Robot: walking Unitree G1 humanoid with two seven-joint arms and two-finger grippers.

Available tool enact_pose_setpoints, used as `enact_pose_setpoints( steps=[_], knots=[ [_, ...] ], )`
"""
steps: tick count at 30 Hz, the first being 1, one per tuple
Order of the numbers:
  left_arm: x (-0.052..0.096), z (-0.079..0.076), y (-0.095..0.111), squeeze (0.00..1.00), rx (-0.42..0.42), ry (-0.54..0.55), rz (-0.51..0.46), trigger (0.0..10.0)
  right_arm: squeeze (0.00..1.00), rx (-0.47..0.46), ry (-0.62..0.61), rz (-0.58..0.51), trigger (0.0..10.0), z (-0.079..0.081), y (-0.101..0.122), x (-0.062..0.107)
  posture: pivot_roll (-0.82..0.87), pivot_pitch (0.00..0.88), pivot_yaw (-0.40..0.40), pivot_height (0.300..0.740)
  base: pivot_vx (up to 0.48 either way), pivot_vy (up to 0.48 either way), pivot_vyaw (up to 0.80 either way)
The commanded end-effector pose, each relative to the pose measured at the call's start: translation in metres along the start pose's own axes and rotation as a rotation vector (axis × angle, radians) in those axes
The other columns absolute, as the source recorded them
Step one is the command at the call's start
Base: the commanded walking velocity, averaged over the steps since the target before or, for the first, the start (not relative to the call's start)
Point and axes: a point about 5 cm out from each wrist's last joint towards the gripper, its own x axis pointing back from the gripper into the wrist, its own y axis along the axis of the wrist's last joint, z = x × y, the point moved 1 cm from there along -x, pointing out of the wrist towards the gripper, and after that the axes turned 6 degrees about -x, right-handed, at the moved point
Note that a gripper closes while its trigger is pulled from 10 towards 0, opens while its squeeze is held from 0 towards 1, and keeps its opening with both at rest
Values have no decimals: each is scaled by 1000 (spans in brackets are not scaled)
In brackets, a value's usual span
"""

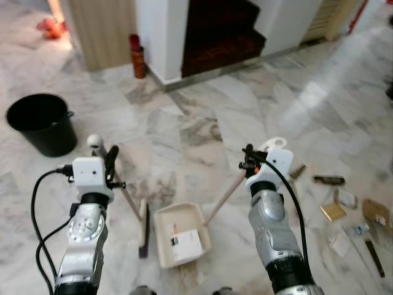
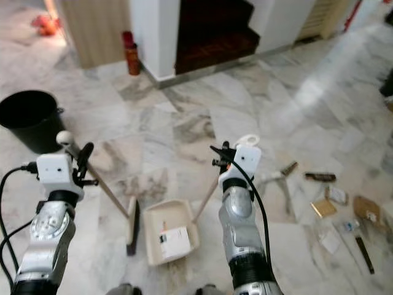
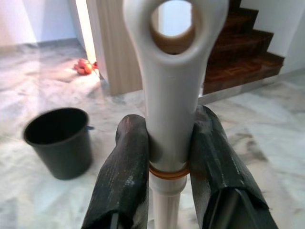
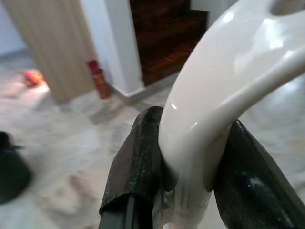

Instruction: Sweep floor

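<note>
My left gripper (image 1: 110,161) is shut on the white handle (image 3: 171,109) of a broom, whose dark brush head (image 1: 143,228) rests on the marble floor. My right gripper (image 1: 249,158) is shut on the white handle (image 4: 209,119) of a cream dustpan (image 1: 180,235). The pan lies flat on the floor between my arms, just right of the brush, with a white paper scrap (image 1: 185,242) inside it. Several bits of litter (image 1: 334,210) lie scattered on the floor to the right.
A black bucket (image 1: 40,121) stands on the floor at the left. A red canister (image 1: 138,56) sits by a white pillar (image 1: 159,34) ahead. Dark wooden stairs (image 1: 221,34) rise behind it. A wooden door panel (image 1: 101,27) is at the far left.
</note>
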Motion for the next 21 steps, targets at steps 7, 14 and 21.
enact_pose_setpoints(
  steps=[7, 14, 21],
  knots=[
    [-1, -2, 9, 0, -9, -4, -34, 10000, 0, -18, -26, -11, 10000, -8, 2, 1, 58, 185, -107, 740, 0, 386, 0],
    [-1, -1, 8, 0, -9, -3, -33, 10000, 0, -14, -32, 1, 10000, -8, 0, 2, 61, 185, -106, 740, 0, 384, 0],
    [0, -2, 9, 0, -11, -3, -33, 10000, 0, -18, -25, -1, 10000, -7, 0, 2, 64, 187, -105, 740, 0, 383, 0]
  ],
)
